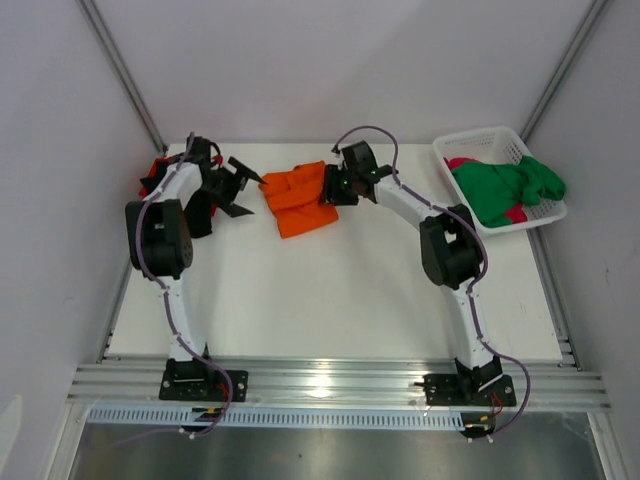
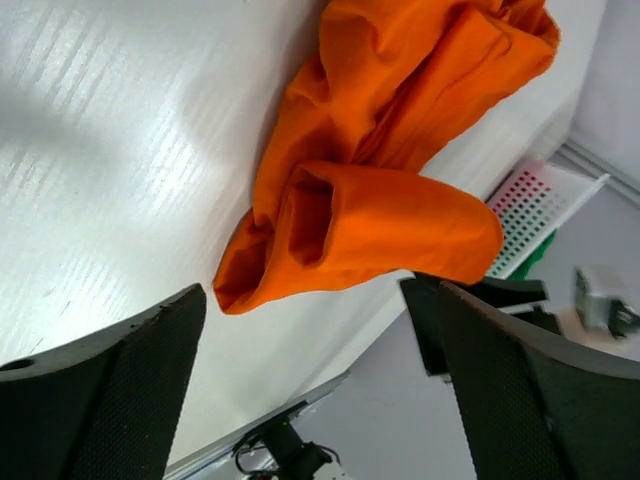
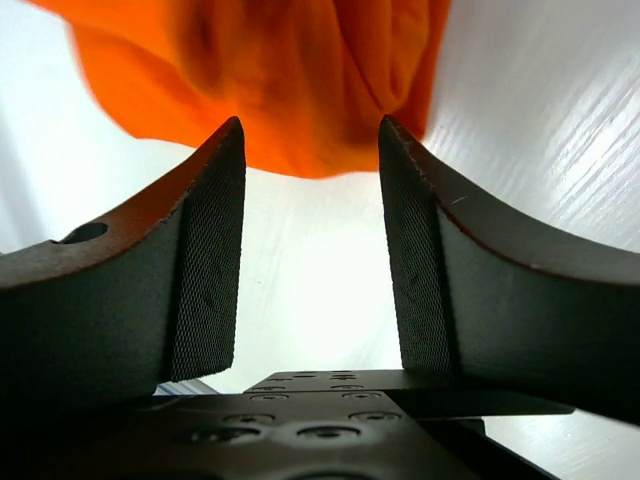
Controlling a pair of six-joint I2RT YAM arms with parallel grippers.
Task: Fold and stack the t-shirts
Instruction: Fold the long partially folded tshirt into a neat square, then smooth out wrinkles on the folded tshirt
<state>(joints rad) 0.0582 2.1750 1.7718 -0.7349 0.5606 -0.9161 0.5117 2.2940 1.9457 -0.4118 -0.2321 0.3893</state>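
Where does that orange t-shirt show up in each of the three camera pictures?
Top external: the orange t-shirt lies crumpled at the far middle of the white table.
Left wrist: orange t-shirt fills the upper middle and right.
Right wrist: orange t-shirt spans the top edge.
Shared landmark: the white table beneath it in every view.

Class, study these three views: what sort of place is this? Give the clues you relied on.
Probably a robotics lab test cell: a white table boxed in by plain panels, left arm and right arm bolted to a metal rail, an orange t-shirt as practice laundry.
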